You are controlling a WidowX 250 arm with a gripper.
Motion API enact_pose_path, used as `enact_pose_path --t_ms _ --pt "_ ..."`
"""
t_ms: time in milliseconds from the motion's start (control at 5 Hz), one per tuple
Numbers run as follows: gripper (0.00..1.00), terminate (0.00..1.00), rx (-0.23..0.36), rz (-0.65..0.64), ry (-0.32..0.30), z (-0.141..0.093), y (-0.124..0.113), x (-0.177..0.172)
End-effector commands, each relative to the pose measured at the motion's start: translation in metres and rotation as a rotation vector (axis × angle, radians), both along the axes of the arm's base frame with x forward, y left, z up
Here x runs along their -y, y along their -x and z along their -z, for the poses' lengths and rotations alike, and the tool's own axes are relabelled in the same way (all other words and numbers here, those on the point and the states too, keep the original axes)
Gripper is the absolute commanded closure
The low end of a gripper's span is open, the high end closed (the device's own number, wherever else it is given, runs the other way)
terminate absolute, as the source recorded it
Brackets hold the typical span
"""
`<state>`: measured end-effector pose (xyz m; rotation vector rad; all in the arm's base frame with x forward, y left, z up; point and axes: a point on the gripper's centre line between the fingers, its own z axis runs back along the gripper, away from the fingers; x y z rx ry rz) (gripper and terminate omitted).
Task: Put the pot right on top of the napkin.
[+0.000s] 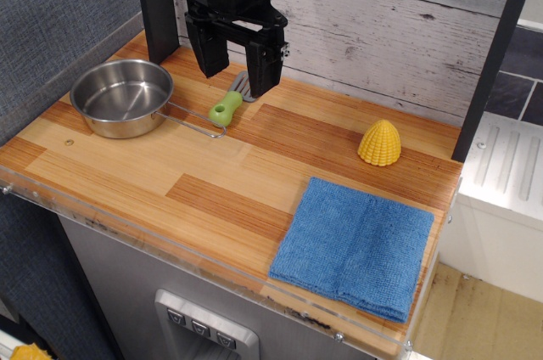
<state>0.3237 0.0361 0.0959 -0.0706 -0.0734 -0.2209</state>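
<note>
The pot (pixel 122 97), a shallow shiny steel pan, sits at the left of the wooden counter, its thin wire-loop handle (pixel 197 122) pointing right. The napkin (pixel 356 246), a folded blue terry cloth, lies flat at the front right corner. My black gripper (pixel 236 75) hangs open and empty at the back of the counter, just right of the pot and above the handle's end. Nothing is between its fingers.
A green-handled spatula (pixel 227 107) lies under the gripper beside the pot's handle. A yellow corn toy (pixel 379 143) stands behind the napkin. A black post (pixel 157 3) rises behind the pot. The counter (pixel 212 182) has a clear plastic lip along the front edge.
</note>
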Motion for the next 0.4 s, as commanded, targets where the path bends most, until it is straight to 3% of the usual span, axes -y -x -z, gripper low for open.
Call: enact_pose_path --t_ms 0,200 --pt "0.0 0.0 0.0 0.0 0.0 0.0 0.0 0.0" --pt "0.0 0.0 -0.001 -0.038 -0.008 0.0037 -0.0044 -0.0092"
